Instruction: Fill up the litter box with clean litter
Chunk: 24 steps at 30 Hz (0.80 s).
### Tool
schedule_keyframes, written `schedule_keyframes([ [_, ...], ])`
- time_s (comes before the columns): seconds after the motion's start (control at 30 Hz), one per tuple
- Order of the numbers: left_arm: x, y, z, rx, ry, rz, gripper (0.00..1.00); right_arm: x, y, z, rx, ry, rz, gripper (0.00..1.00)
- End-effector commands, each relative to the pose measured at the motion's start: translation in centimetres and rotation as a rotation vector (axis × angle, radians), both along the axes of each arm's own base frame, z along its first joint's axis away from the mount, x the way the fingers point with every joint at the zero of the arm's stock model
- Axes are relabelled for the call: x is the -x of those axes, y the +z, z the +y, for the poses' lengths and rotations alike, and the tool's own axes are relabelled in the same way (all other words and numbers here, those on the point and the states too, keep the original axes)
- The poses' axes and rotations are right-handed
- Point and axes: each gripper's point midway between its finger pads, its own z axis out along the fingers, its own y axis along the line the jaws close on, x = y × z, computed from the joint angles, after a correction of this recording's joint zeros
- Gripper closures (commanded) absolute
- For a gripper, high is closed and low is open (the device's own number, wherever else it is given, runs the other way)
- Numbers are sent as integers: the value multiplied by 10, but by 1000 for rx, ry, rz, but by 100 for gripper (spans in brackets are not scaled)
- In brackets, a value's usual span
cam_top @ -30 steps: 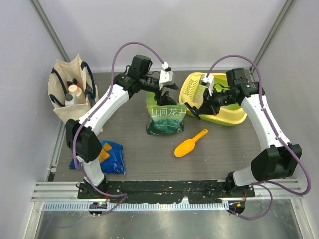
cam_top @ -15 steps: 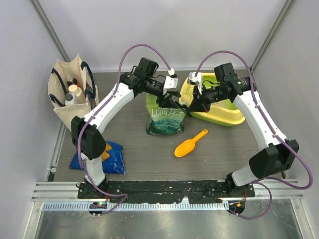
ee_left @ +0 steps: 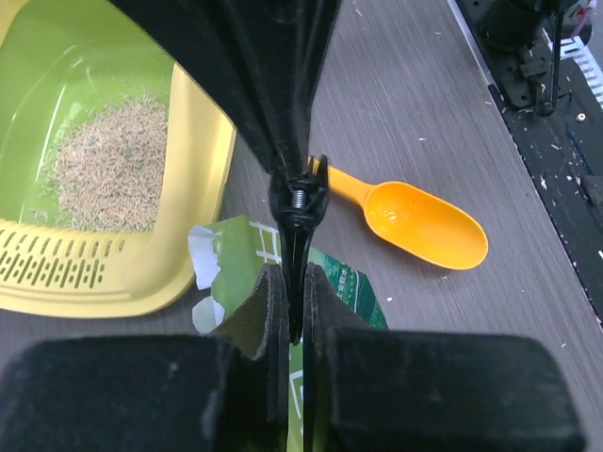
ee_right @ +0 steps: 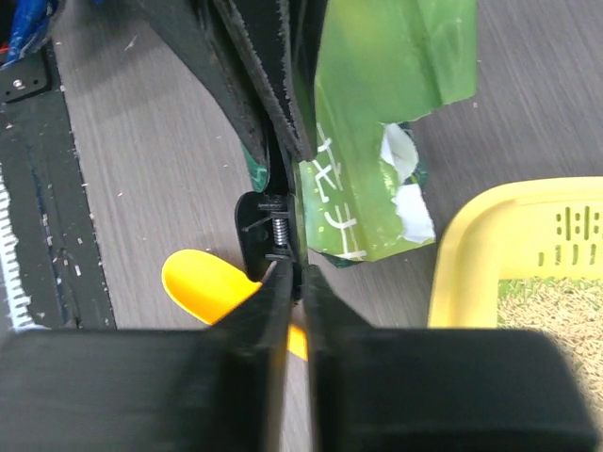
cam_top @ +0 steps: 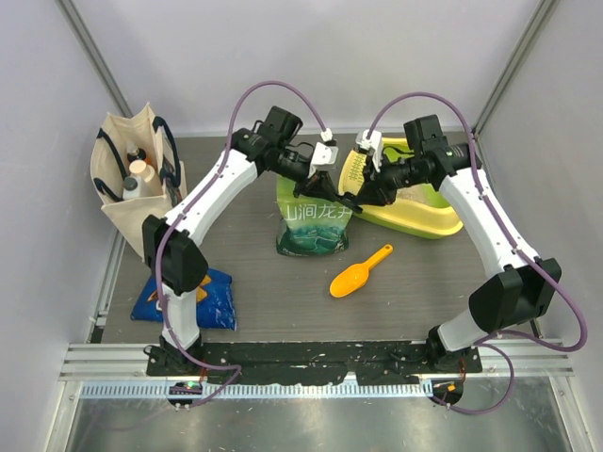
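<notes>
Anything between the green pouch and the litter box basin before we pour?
Yes, both grippers and a black clip are over the gap. The green pouch stands beside the litter box, at its grate end; the orange scoop lies well off that path.

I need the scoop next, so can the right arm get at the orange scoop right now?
Probably not yet: the scoop lies bare on the table, but the right tool is at the black clip beside the green pouch.
</notes>
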Motion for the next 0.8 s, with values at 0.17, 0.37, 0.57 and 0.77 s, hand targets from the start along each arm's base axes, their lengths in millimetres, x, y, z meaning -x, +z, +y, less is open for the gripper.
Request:
schedule_keyframes([
  [0.17,-18,32,4,106,75,140,100,-20,51,-9,-165,-123,-38,32],
  [0.37,-20,33,6,137,98,172,100,4,47,4,-234,-8,45,29],
  [0.57,-19,35,4,147,100,199,100,-3,46,11,-233,20,28,29],
  [0.77,-19,37,4,154,98,203,100,-21,45,14,-219,-27,-58,31],
])
